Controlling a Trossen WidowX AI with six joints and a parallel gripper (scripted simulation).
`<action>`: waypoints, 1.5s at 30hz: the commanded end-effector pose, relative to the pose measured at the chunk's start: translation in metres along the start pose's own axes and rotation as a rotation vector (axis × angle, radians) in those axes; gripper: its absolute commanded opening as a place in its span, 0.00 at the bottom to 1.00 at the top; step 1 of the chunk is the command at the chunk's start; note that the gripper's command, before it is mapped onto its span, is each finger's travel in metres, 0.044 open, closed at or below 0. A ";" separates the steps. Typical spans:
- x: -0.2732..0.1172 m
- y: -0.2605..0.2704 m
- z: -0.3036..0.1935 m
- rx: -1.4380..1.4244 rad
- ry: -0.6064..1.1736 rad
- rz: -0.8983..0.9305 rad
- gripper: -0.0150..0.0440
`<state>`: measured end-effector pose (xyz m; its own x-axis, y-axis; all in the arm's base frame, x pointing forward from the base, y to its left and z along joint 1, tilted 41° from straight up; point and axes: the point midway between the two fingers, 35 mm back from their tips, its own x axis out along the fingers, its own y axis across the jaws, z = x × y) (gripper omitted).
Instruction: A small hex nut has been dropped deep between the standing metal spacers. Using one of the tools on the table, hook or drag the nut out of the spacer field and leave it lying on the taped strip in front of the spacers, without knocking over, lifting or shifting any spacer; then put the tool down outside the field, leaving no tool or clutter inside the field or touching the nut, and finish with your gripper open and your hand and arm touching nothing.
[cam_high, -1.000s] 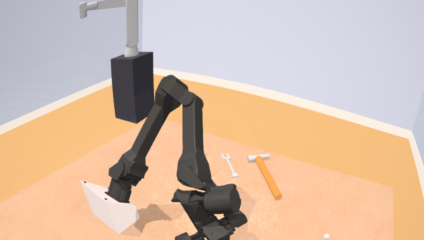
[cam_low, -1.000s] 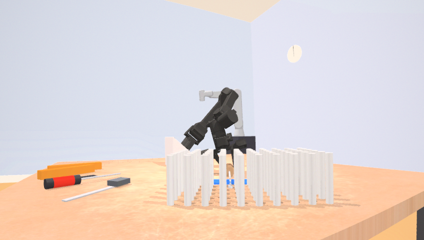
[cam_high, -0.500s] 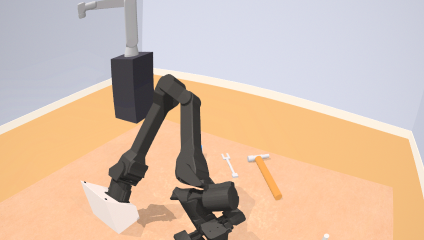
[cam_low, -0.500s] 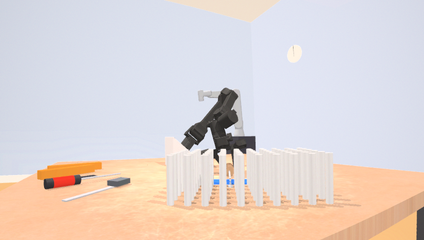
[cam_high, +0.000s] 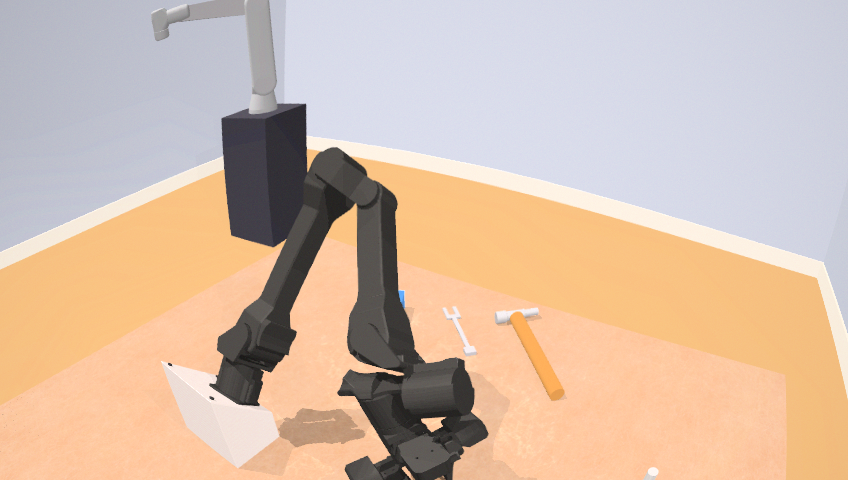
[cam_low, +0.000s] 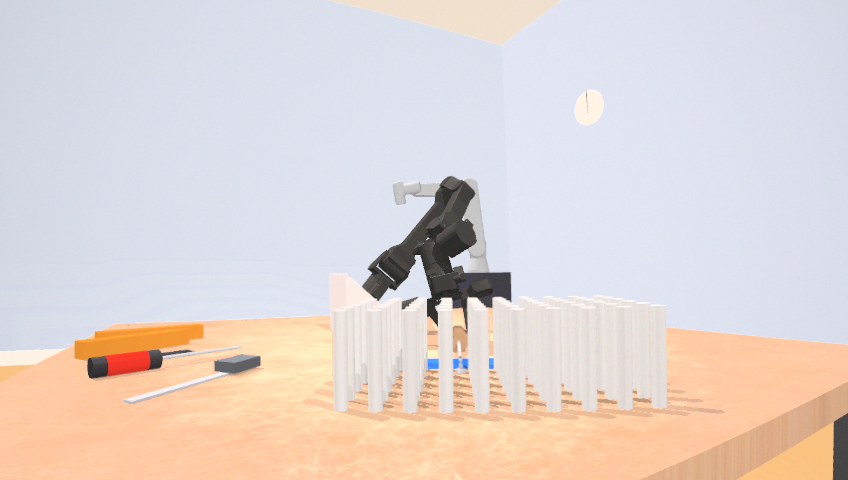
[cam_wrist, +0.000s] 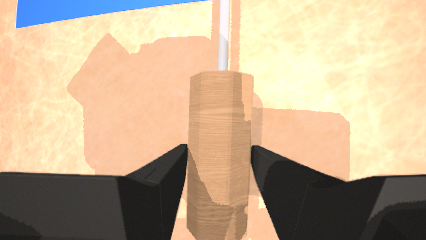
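My gripper (cam_low: 452, 328) (cam_wrist: 219, 151) is shut on the wooden handle (cam_wrist: 220, 100) of a tool with a thin metal shaft (cam_wrist: 223, 40). In the exterior view it is behind the spacer field, and the shaft (cam_low: 458, 350) points toward the spacers. The blue taped strip (cam_low: 433, 363) (cam_wrist: 100, 10) lies in front of the handle, and the shaft passes over or beside its end in the wrist view. The white spacers (cam_low: 517, 356) stand upright in rows; one spacer top (cam_high: 652, 471) shows in the top view. I cannot make out the nut; the tool's far end is too small to tell.
A hammer (cam_high: 538, 356) and a small forked tool (cam_high: 460, 331) lie on the table. A red-handled screwdriver (cam_low: 127, 362), a flat blade with a grey handle (cam_low: 238, 363) and orange bars (cam_low: 139, 342) lie left of the spacers in the exterior view.
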<state>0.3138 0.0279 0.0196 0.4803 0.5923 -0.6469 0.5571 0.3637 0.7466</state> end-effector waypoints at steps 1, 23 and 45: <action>-0.001 0.000 -0.002 0.001 -0.004 0.000 0.25; -0.004 0.000 -0.013 0.002 -0.004 0.000 0.25; -0.007 0.000 -0.024 0.003 -0.004 0.000 0.25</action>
<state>0.2951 0.0409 0.0276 0.4803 0.5937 -0.6457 0.5564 0.3629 0.7475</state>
